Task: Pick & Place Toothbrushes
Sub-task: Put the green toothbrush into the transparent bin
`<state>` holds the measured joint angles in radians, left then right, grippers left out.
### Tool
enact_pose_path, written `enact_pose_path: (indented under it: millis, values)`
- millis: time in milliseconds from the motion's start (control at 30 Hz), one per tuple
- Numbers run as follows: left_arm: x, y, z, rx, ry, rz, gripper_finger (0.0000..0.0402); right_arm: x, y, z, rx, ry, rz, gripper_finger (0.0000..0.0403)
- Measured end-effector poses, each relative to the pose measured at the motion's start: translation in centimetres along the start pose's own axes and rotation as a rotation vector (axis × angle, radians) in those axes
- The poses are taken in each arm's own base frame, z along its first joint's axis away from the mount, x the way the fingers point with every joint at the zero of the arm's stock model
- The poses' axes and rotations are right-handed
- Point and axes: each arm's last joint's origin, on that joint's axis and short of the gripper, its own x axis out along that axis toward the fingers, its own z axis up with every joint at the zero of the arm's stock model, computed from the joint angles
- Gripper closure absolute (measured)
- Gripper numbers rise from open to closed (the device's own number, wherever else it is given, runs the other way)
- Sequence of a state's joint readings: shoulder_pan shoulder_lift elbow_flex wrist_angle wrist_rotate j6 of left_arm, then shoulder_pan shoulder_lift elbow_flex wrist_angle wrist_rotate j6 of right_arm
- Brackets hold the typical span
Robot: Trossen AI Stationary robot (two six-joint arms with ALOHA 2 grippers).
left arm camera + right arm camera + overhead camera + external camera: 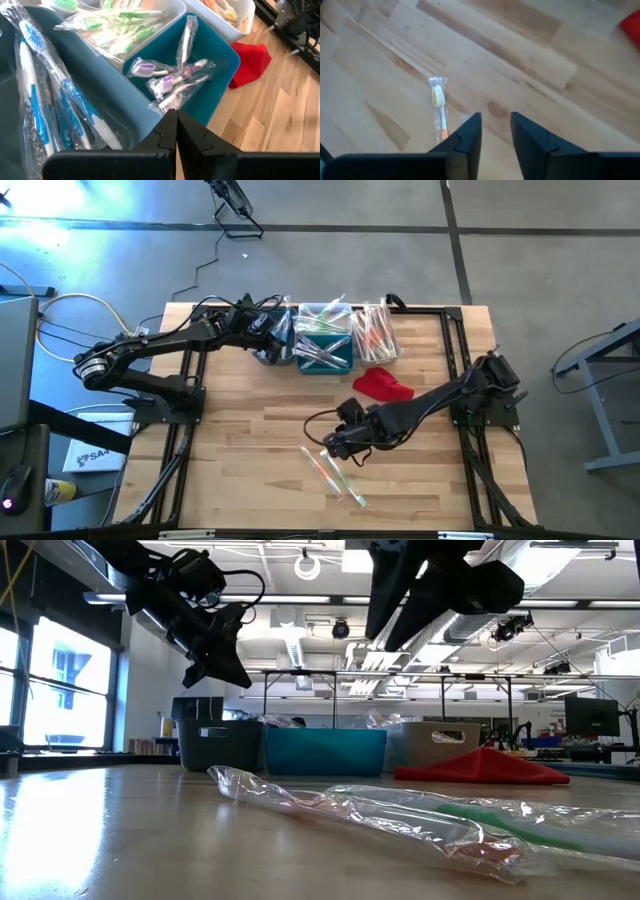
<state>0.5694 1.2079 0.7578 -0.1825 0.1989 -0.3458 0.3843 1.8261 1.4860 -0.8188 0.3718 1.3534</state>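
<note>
Sorting partly done: nearest the tabletop's [250, 430] front edge lie a few loose toothbrushes [335, 473], thin stems in crinkled clear wrappers, one green-handled, one orange; these are what is left to place. Right gripper [328, 448] hangs just above them, beside the orange-and-white brush [439, 107], jaws parted with bare wood showing between them, holding nothing. Tabletop is pale jointed wood, smooth, with a dull sheen in the low view. Further back, a red cloth [383, 384], soft and peaked, lies near the bins. Behind it stands a group of four rectangular plastic bins, close together: grey bin [218, 745] with blue-handled brushes [35, 95], teal bin [325, 358] holding purple-and-white brushes [172, 77], white bin behind the teal one holding green ones [120, 22], another white bin [378, 335] with orange ones. Most stock, by this count, is already binned by colour. Left gripper [272, 332] hovers over the grey bin's edge next to the teal bin, jaws closed together and empty.
</note>
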Motion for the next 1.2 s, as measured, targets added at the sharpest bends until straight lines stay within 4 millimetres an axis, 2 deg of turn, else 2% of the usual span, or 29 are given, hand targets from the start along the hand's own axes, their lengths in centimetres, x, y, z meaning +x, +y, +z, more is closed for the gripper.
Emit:
enact_pose_path:
  millis: [133, 267, 433, 600, 867, 1200]
  values:
    - [0.0, 0.0, 0.0, 0.000, 0.000, 0.001, 0.0402, 0.7, 0.1, -0.4, 0.027, 0.062, -0.004, 0.0281]
    - [0.0, 0.0, 0.0, 0.000, 0.001, 0.002, 0.0402, 1.1, 0.3, -0.9, 0.020, 0.061, 0.000, 0.0269]
    - [0.0, 0.0, 0.0, 0.000, 0.001, 0.003, 0.0402, 1.8, 0.5, -2.0, -0.006, 0.075, -0.011, 0.0272]
    - [0.0, 0.0, 0.0, 0.000, 0.001, 0.003, 0.0402, 3.8, 0.9, -3.4, -0.025, 0.085, -0.028, 0.0278]
    - [0.1, 0.0, 0.0, 0.000, 0.003, 0.003, 0.0402, 6.0, 1.8, -5.7, -0.037, 0.211, 0.031, 0.0280]
    - [0.1, 0.1, -0.1, -0.002, 0.009, 0.011, 0.0402, 6.3, 1.9, -6.6, -0.054, 0.229, 0.032, 0.0280]
